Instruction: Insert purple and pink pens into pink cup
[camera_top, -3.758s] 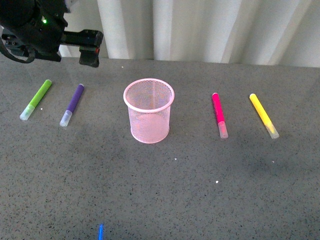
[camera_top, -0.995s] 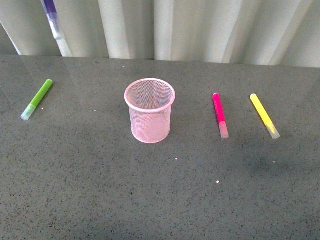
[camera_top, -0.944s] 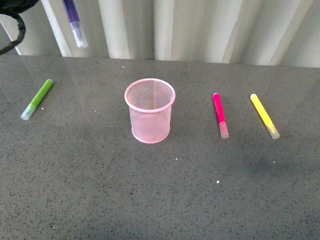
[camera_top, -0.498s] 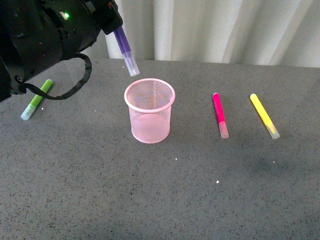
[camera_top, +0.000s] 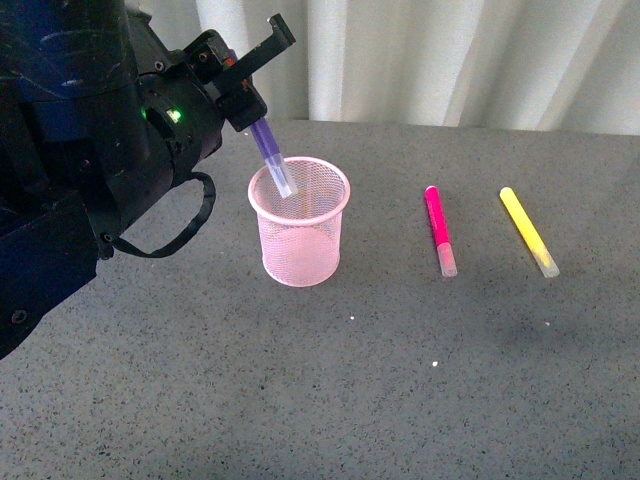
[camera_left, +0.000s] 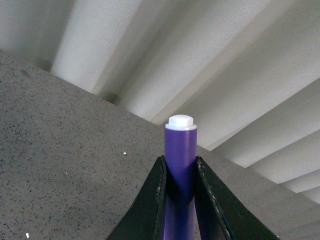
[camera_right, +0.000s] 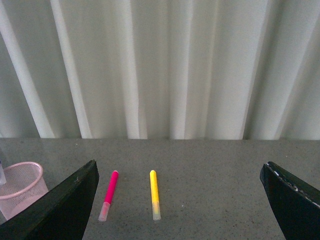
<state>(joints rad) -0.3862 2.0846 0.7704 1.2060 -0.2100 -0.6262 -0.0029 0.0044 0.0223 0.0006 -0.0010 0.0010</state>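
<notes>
My left gripper is shut on the purple pen, held tilted with its translucent cap dipping just inside the rim of the pink cup. In the left wrist view the purple pen stands clamped between both fingers, white end up. The pink pen lies flat on the table right of the cup; it also shows in the right wrist view, beside the cup. My right gripper is open and empty, jaws wide apart, out of the front view.
A yellow marker lies right of the pink pen, also in the right wrist view. My left arm's dark bulk fills the front view's left side and hides the lime-green marker. White curtains hang behind the grey table.
My left gripper has carried the purple pen from high at the back left down and rightward, until its cap has entered the cup's mouth. The arm now covers the green marker.
</notes>
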